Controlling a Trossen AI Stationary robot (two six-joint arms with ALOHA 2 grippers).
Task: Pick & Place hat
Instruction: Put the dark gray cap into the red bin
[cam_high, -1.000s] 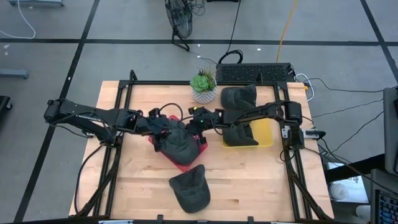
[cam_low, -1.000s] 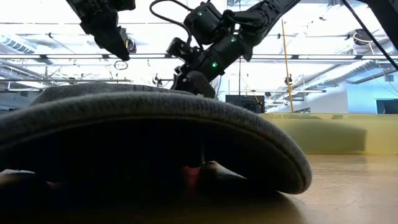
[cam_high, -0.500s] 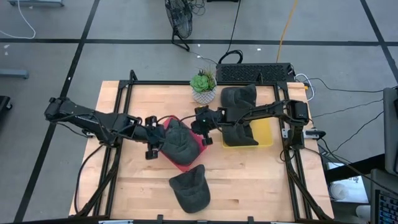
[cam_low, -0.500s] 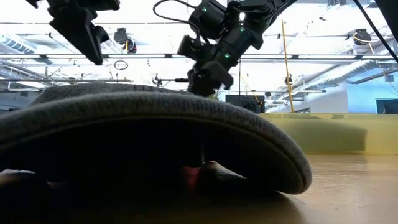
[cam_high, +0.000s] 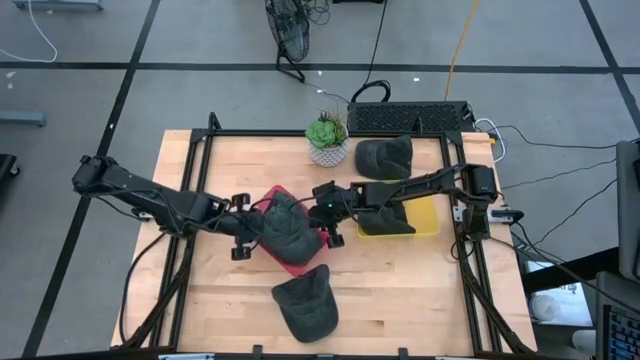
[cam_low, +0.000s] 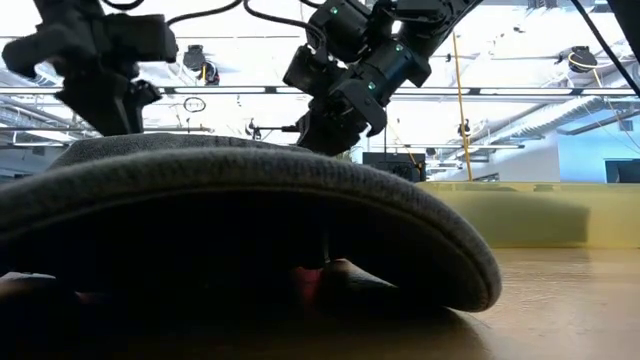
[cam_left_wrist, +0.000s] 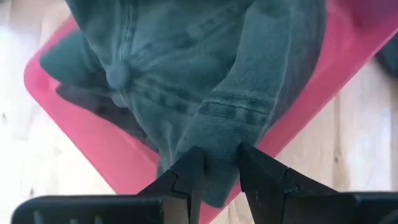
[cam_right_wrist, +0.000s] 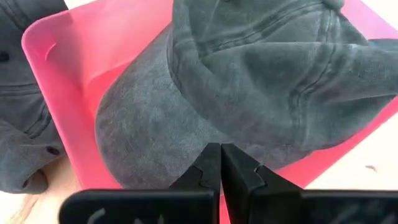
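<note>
You have a dark grey hat (cam_high: 286, 226) lying in the pink tray (cam_high: 291, 264) at the middle of the table (cam_high: 400, 290), with both arms reaching in on it from opposite sides. Your left gripper (cam_left_wrist: 216, 177) sits at the hat's left edge, and in its wrist view the two fingers (cam_left_wrist: 186, 177) have a fold of the hat's fabric between them, but they are still part open, not pinching the hat. Your right gripper (cam_right_wrist: 220, 169) is at the hat's right side, just over the tray's edge; its wrist view shows the fingertips pressed together with nothing between them, just short of the hat's brim (cam_right_wrist: 149, 137). Another hat (cam_high: 306, 301) lies on the bare wood near the front edge of the table, just beside the tray's corner, and in the low view it fills the foreground. Two more hats are on the right: one (cam_high: 385, 155) at the back beside the potted succulent (cam_high: 327, 138), and one (cam_high: 385, 215) lying in the yellow tray (cam_high: 425, 212), partly under the right arm.
</note>
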